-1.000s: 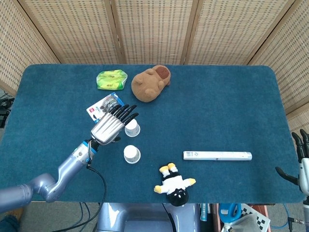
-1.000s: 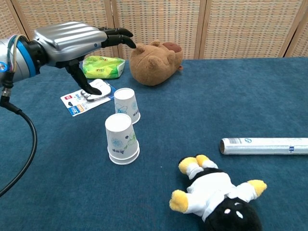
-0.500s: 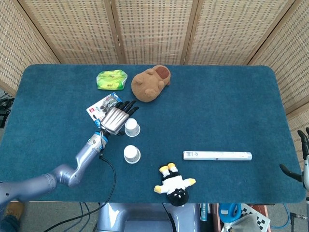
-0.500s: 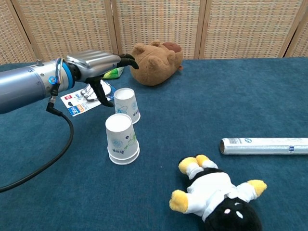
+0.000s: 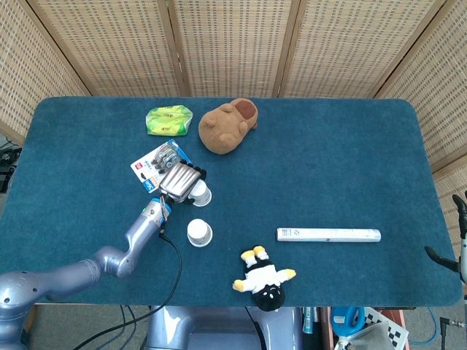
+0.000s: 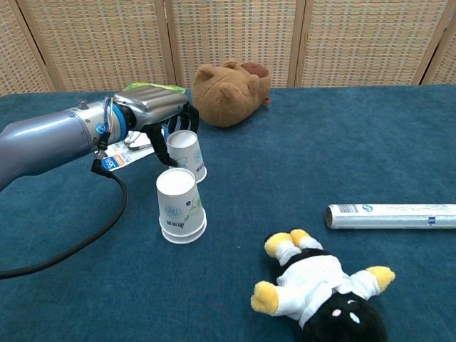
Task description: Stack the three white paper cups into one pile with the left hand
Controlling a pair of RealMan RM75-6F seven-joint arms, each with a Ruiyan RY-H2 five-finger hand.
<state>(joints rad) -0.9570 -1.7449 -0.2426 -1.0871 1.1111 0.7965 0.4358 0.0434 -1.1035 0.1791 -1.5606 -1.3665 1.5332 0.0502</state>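
Two white paper cups show, both standing upside down on the blue table [image 5: 328,160]. The far cup [image 5: 201,195] [image 6: 187,156] has my left hand [image 5: 179,181] [image 6: 151,114] wrapped around its top from the left. The thumb [image 6: 163,147] lies against its left side and the other fingers curl behind it. The near cup [image 5: 198,232] [image 6: 180,205] stands free, just in front of the far one. I see no third cup on its own. My right hand [image 5: 461,251] only shows at the right edge of the head view, off the table, fingers apart and holding nothing.
A brown plush animal [image 5: 228,125] [image 6: 229,92] lies behind the cups, with a green packet [image 5: 169,119] and a blister card [image 5: 149,163] to their left. A white tube [image 5: 328,235] [image 6: 390,215] and a black-and-yellow plush toy [image 5: 264,278] [image 6: 320,292] lie to the right and front.
My left hand has come down from above the table and moved in on the far cup, its fingers curling around it. Neither cup has moved. The right hand has slid further out of view.
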